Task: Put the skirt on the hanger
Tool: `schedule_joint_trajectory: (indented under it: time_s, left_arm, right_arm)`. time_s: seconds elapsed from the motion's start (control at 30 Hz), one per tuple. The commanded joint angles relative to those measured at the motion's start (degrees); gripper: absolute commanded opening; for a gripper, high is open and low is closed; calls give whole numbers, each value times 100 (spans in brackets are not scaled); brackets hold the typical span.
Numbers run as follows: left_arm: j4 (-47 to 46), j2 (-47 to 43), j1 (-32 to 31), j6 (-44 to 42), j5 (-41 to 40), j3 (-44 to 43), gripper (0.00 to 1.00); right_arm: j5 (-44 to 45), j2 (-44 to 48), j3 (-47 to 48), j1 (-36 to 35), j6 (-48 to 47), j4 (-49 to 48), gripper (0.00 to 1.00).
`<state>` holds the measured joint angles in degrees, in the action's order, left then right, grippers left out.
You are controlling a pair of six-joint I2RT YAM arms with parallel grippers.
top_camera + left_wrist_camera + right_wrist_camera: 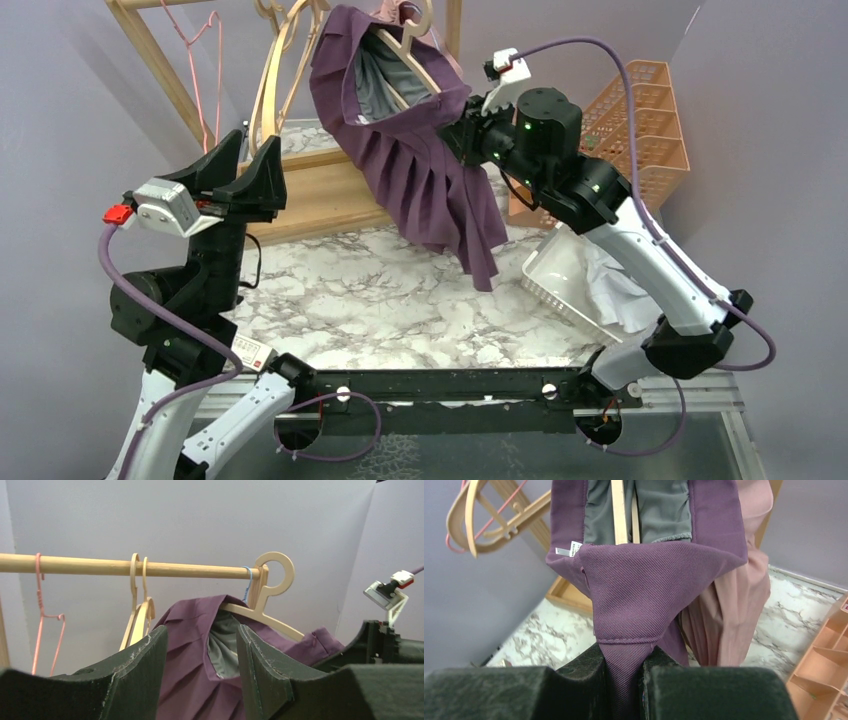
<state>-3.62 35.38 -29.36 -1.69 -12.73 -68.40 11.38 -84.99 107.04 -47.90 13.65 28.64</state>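
Right fingers (579,680) clamp the skirt (420,170) at the hanger's (412,66) 4 o'clock; left fingers (135,675) gape part-open, empty. Pulling harder could drag the waistband off the hanger.

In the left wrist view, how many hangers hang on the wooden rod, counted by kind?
Pink wire hanger: 1
Bare wooden hangers: 2
Wooden hanger carrying the skirt: 1
Blue hanger: 1
Total: 5
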Motion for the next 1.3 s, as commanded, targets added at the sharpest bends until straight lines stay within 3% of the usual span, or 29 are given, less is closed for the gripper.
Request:
schedule_joint_trajectory:
  time_s: [0.0, 0.47, 1.07, 1.13, 1.27]
  left_arm:
    - [446, -234, 6, 318, -295, 352, 55]
    - [1116, -563, 5, 769, -413, 822, 56]
    - [1215, -508, 9, 1091, -406, 1085, 56]
    - [1228, -491, -1, 1116, -406, 1104, 56]
    - [1314, -455, 6, 1160, -388, 1160, 57]
  right_arm:
    - [510, -506, 1001, 0, 589, -727, 1]
    - [1037, -2159, 2964, -18, 677, -494, 1]
    - [1445, -3044, 3409, -9, 488, -699, 1]
    - [1438, -3052, 3403, -9, 439, -692, 8]
    - [1184, -2763, 3032, -9, 368, -792, 41]
